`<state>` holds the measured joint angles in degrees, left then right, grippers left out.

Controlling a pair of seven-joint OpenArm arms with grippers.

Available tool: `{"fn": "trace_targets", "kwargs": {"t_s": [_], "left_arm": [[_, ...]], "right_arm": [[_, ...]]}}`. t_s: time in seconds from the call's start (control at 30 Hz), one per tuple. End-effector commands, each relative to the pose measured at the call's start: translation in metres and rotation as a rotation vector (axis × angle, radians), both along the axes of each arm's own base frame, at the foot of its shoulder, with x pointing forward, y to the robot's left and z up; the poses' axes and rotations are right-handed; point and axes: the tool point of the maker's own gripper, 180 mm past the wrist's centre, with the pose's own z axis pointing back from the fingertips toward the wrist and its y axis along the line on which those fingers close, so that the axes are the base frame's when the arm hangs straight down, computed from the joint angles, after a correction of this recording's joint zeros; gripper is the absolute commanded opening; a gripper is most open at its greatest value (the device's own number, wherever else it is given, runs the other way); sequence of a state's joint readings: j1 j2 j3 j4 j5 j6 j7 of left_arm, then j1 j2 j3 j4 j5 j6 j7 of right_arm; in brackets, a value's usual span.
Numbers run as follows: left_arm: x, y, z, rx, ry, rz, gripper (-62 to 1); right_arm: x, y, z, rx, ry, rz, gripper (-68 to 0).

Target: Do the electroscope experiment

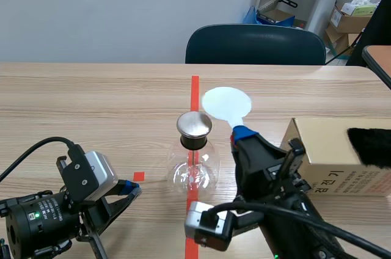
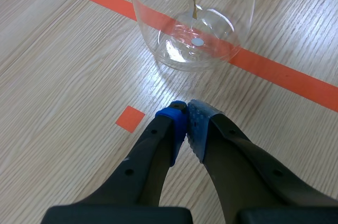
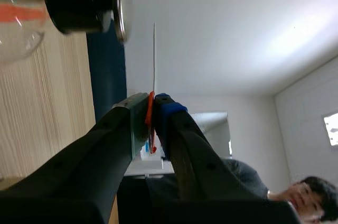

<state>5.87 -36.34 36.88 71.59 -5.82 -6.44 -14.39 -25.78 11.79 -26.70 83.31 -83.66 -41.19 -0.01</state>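
The electroscope, a clear glass flask (image 1: pixel 194 170) with a black stopper and a round metal cap (image 1: pixel 194 124), stands on the orange tape line at the table's middle. My right gripper (image 1: pixel 241 134) is raised just right of the cap and shut on the red handle of a white round plate (image 1: pixel 226 104). In the right wrist view that plate (image 3: pixel 154 55) shows edge-on, rising from the gripper (image 3: pixel 153 100) close beside the metal cap (image 3: pixel 120 2). My left gripper (image 1: pixel 131 187) rests low to the flask's left, shut on nothing; its tips (image 2: pixel 186 109) point at the flask (image 2: pixel 193 18), a short way from it.
A cardboard box (image 1: pixel 333 155) with a black fur piece (image 1: pixel 369 146) on top stands at the right. A dark chair (image 1: pixel 255 45) sits behind the table. A small orange square (image 2: pixel 130 119) marks the table by my left gripper. A person (image 3: pixel 301 192) shows in the right wrist view.
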Motion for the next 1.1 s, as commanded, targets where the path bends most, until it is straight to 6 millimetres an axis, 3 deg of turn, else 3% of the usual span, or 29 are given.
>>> {"fn": "trace_targets", "kwargs": {"t_s": [0.0, 0.27, 0.53, 0.77, 1.07], "left_arm": [[0.003, -0.003, 0.005, -0.014, -0.008, 0.003, -59.2], [0.002, 0.0, 0.0, 0.01, 0.01, 0.01, -59.2], [0.002, 0.0, 0.0, 0.009, 0.01, 0.01, -59.2], [0.002, 0.0, 0.0, 0.009, 0.01, 0.01, -59.2], [0.002, 0.0, 0.0, 0.009, 0.01, 0.01, -59.2]], "right_arm": [[0.005, -0.01, 0.009, 0.008, -0.03, -0.046, -66.7], [0.015, -0.049, 0.01, 0.036, -0.026, -0.271, -66.7], [0.016, -0.069, 0.009, 0.049, -0.024, -0.378, -66.7], [0.016, -0.061, 0.009, 0.044, -0.025, -0.335, -66.7], [0.009, -0.023, 0.009, 0.018, -0.029, -0.122, -66.7]]}}
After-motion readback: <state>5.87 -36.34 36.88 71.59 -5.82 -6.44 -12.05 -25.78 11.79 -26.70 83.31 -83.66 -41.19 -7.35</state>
